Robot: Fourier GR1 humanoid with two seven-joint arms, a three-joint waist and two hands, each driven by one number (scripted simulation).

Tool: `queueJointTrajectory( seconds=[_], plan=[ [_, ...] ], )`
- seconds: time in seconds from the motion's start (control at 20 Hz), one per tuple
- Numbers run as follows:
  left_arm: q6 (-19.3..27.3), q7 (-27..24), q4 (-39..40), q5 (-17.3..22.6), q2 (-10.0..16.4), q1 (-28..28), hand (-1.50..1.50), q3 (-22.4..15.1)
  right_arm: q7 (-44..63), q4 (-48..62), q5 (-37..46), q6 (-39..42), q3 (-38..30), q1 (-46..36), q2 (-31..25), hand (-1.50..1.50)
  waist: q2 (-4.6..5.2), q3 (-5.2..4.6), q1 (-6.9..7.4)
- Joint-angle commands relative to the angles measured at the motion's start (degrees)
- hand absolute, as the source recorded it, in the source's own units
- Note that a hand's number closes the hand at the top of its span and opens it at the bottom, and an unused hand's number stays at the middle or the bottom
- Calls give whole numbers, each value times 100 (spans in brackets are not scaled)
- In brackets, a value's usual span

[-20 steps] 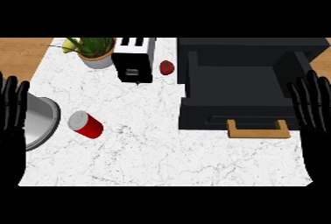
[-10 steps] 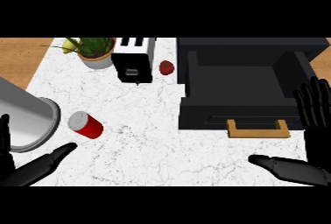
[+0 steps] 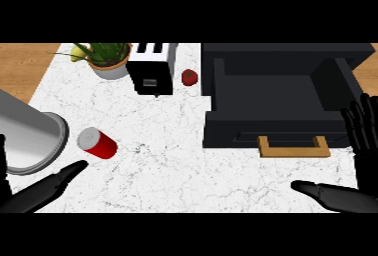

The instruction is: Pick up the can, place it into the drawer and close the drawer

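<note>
can (image 3: 97, 144) upright near counter (image 3: 170, 170) left edge, untouched; drawer (image 3: 273, 100) open at right | left hand (image 3: 46, 190) fingers straight, empty, near can; right hand (image 3: 363, 135) likewise | risk: a glancing finger could tip the can over

Kitchen. Indicators: white marble worktop (image 3: 162, 130); toaster (image 3: 151, 67) and potted plant (image 3: 105, 57) at its far edge; open black drawer (image 3: 251, 135) at its right side.

1 head view, steeply down onto counter (image 3: 170, 165).
</note>
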Motion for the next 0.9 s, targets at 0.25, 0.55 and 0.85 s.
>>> queueJointTrajectory(
  seconds=[0.25, 0.55, 0.85],
  plan=[
    [269, -708, 1399, 379, -34, -389, -150, 117, -493, -131, -324, 355, -337, 600, -19, -150, 1, -2, -37],
    [751, -1119, 2346, 365, -35, -562, -150, -267, -597, 168, -512, 614, -642, 434, -201, -150, 5, -2, -30],
    [937, -2384, 3190, 1085, -35, -108, -150, -396, -321, -307, -314, 512, -469, 527, -32, -150, 2, -4, -13]
  ],
)
